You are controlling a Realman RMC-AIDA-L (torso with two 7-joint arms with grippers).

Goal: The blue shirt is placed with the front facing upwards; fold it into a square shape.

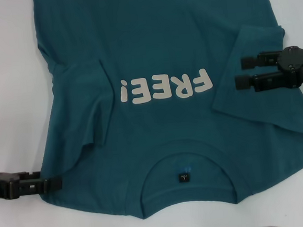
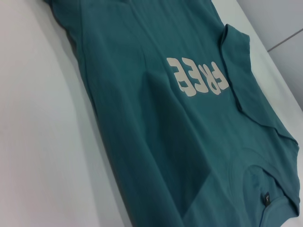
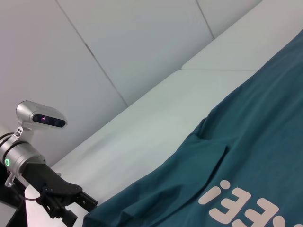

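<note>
The blue shirt (image 1: 157,54) is spread front-up on the tabletop (image 1: 7,105). The right gripper (image 1: 242,71) is held with fingers parted over the folded-in sleeve. The left gripper (image 1: 55,181) is set at the shirt's shoulder edge; its fingers are parted.

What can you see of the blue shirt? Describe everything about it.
The blue shirt is a dark teal, soft-looking knit T-shirt lying front up on a white table, collar toward the robot. White "FREE!" lettering crosses the chest; a small black label sits inside the round collar. Both short sleeves are folded inward over the body, with wrinkles near the left one. The left gripper is at its shoulder edge; the right gripper, open, hovers over the folded right sleeve.
</note>
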